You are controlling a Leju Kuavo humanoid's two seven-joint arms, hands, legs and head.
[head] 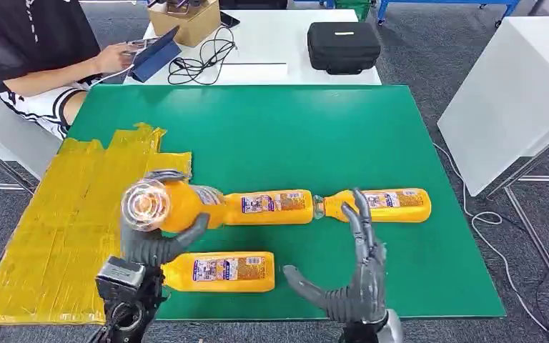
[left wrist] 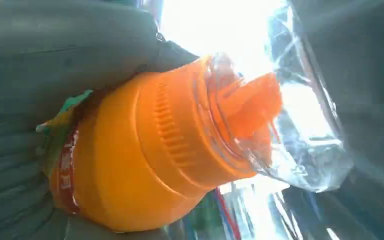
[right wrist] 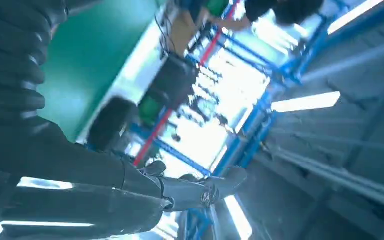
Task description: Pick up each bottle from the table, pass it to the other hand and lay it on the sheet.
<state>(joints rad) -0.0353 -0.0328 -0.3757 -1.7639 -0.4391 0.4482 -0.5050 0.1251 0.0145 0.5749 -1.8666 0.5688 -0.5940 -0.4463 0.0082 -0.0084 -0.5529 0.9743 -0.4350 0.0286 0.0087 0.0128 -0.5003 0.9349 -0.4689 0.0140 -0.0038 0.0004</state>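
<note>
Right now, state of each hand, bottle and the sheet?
left hand: grips a bottle, raised off the table
held bottle: orange, clear cap toward the camera, above the yellow sheet's edge
right hand: open, fingers spread, holds nothing
near bottle: lying on the green mat
middle bottle: lying on the mat
right bottle: lying on the mat
yellow sheet: flat, no bottle laid on it yet

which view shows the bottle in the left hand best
The head view: the held bottle shows foreshortened, cap toward the camera, with the left hand gripping it from below over the sheet's edge. The left wrist view gives a close-up of its cap and neck against the hand. The right wrist view looks elsewhere.
</note>
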